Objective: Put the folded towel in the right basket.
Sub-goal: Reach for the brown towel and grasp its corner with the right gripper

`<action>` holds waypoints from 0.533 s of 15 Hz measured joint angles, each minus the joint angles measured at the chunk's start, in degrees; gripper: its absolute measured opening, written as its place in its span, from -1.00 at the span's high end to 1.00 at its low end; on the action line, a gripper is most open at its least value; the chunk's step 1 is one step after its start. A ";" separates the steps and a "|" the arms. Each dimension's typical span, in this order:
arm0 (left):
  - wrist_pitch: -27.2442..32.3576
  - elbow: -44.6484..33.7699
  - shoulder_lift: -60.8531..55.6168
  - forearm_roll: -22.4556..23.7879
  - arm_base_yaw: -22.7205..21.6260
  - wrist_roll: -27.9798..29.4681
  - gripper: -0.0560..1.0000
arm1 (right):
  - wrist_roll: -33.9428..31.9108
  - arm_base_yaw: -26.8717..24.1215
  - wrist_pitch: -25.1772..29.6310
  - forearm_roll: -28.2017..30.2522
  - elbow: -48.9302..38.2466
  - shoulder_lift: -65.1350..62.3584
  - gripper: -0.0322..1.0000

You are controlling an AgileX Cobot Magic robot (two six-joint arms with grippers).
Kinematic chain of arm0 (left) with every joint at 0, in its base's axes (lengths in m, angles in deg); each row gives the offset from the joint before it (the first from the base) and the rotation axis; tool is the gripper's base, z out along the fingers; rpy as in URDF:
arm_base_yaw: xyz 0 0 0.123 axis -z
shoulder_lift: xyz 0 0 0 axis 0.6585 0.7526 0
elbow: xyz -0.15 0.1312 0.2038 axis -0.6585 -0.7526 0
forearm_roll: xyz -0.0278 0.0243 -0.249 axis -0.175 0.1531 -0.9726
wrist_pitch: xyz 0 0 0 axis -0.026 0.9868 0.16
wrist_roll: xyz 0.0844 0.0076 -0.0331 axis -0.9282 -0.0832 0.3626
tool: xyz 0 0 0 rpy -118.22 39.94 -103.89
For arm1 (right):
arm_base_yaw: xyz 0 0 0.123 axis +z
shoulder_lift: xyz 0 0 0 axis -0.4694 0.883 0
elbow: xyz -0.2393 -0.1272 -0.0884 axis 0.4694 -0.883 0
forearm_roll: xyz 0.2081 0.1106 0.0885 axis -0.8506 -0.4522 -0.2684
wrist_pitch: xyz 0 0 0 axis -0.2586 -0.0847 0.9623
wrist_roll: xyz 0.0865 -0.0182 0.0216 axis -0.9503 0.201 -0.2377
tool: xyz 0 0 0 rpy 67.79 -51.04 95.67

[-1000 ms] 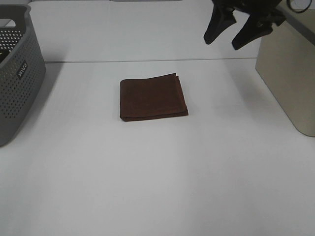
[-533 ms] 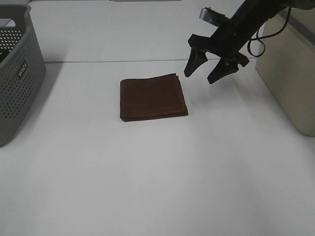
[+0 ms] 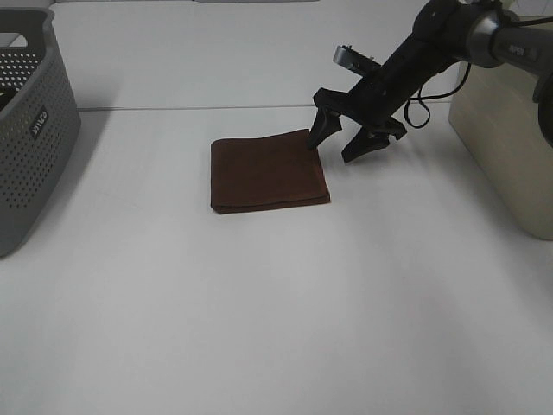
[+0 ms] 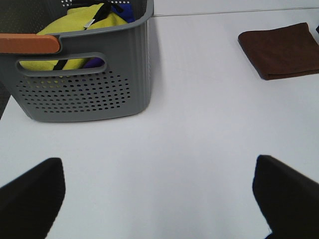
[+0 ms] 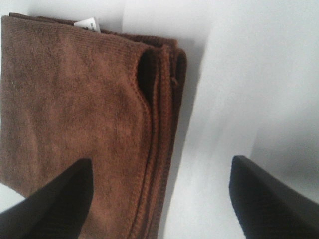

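The folded brown towel lies flat on the white table near the middle. It also shows in the left wrist view and covers about the left half of the right wrist view. My right gripper is open, low over the towel's far right corner, one finger above the towel's edge and one over the bare table beside it. The beige right basket stands at the right edge. My left gripper is open, out of the exterior view, over bare table near the grey basket.
A grey perforated basket stands at the left edge; the left wrist view shows yellow and blue cloth inside it. The white table stretches in front of the towel.
My right gripper has come down and leftward from high near the beige basket to the towel's far right corner. The towel has not moved.
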 joint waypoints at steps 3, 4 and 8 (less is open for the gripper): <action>0.00 0.00 0.00 0.00 0.00 0.00 -0.94 | 0.29 0.57 -0.69 -2.12 0.29 1.20 -0.45; 0.00 0.00 0.00 0.00 0.00 0.00 -0.94 | 0.92 2.29 -2.64 -2.06 0.29 1.55 -0.45; 0.00 0.00 0.00 0.00 0.00 0.00 -0.94 | 1.03 4.30 -5.44 -4.58 0.52 2.69 -0.40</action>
